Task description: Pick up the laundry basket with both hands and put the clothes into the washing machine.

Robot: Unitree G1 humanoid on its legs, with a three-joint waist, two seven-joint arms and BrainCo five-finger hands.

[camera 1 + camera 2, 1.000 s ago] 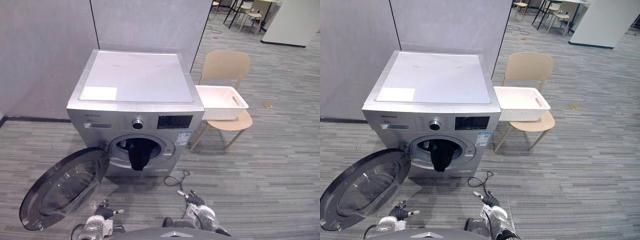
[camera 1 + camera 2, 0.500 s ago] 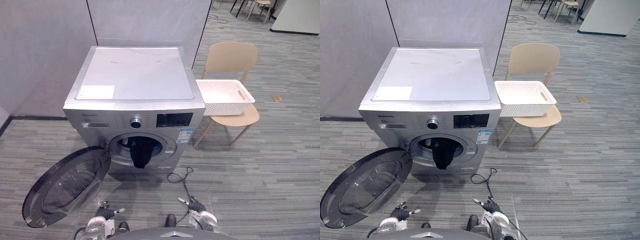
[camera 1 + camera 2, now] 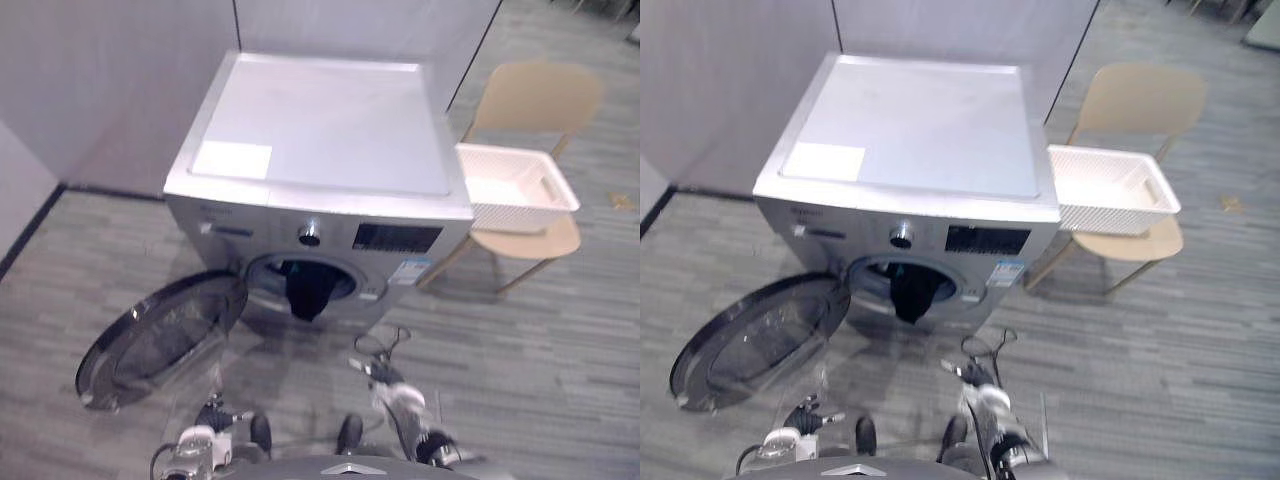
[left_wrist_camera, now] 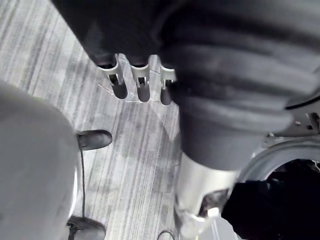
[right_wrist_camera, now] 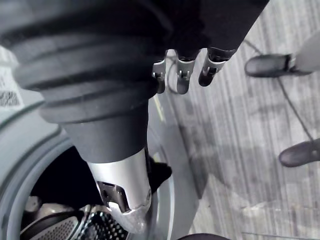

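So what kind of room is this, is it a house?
Probably an office or test space, not a home: grey partition panels stand behind the washing machine, the floor looks like grey office carpet, and a laundry basket sits on a plain chair.

From where I stand, no writing can be made out. The washing machine at the centre of the frame carries a white sheet on its lid, a strip of small lettering left of the dial, a dark display panel and a pale sticker beneath it, all too blurred to read.
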